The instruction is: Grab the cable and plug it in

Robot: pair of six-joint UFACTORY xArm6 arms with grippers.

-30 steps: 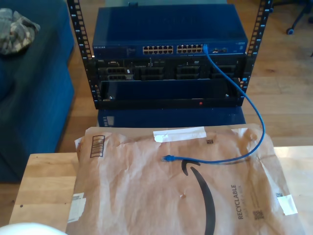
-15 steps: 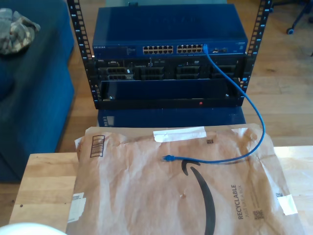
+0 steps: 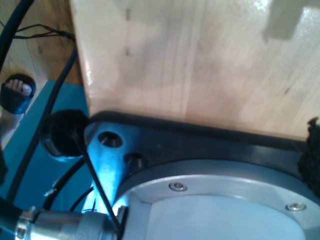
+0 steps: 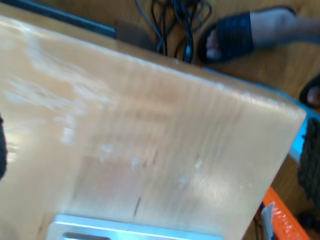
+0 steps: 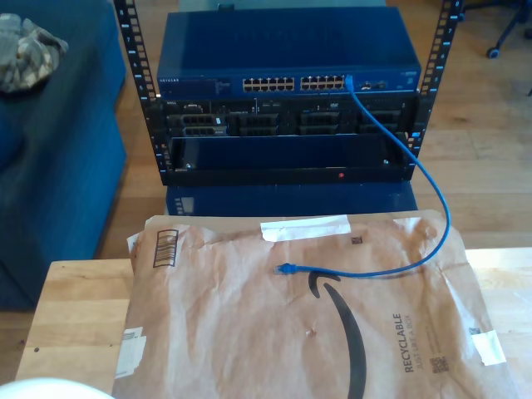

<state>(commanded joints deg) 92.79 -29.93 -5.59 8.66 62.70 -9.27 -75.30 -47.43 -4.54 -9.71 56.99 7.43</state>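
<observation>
The blue cable point(image 5: 416, 170) shows in the exterior view. One end is plugged into a port point(image 5: 350, 82) toward the exterior view's right of the blue network switch point(image 5: 208, 85). From there it loops down to its free plug point(image 5: 285, 268), which lies on a brown paper envelope point(image 5: 249, 332). My first gripper point(image 3: 160, 155) looks down at bare wooden table and a round metal arm base point(image 3: 210, 205), with one dark fingertip point(image 3: 313, 150) at the picture's edge. My second gripper point(image 4: 155, 155) hangs over a bare table corner, with dark fingers point(image 4: 310, 160) at both picture edges. Both are open and hold nothing.
The switch sits in a black rack point(image 5: 283, 133) beyond the wooden table point(image 5: 75, 307). A blue sofa point(image 5: 50, 166) stands at the exterior view's left. Black cables point(image 4: 175, 20) and a person's sandalled foot point(image 4: 240, 30) are on the floor beside the table.
</observation>
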